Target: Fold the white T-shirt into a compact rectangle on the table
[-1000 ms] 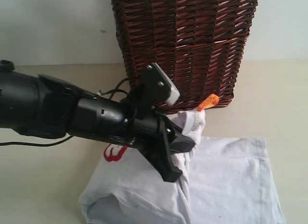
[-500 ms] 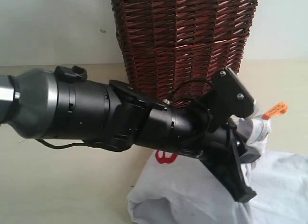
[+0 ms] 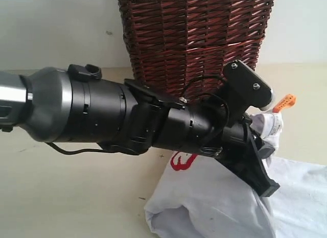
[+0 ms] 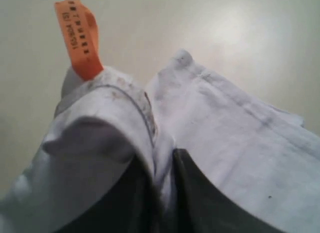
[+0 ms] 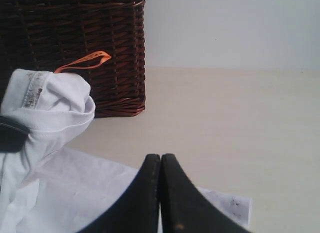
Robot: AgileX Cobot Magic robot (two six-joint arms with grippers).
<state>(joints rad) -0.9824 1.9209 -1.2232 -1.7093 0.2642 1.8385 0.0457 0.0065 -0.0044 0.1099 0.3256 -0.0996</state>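
Presently, item by item, with clock bearings taken from the middle of the exterior view.

Left gripper [image 4: 161,160]: jaws pinched almost together on a bunched fold of the white T-shirt [image 3: 214,202] at the collar. The fold is held up off the table [image 3: 61,197] at about three o'clock.

Left arm [image 3: 102,115]: black and grey, reaching across from nine o'clock and hiding much of the cloth.

White T-shirt: the remainder lies rumpled on the table from five to four o'clock, draping down from the raised collar. One red letter [image 3: 182,160] shows just under the arm, near six o'clock.

Neck tag [image 3: 284,102]: orange, sticking up from the lifted collar at two o'clock.

Wicker basket [image 3: 194,39]: dark brown, standing on the table at twelve o'clock, behind arm and collar.

Right gripper [image 5: 160,158]: fingers pressed fully together, nothing between them. It appears only in its own wrist view, with the flat part of the shirt and bare table beyond.
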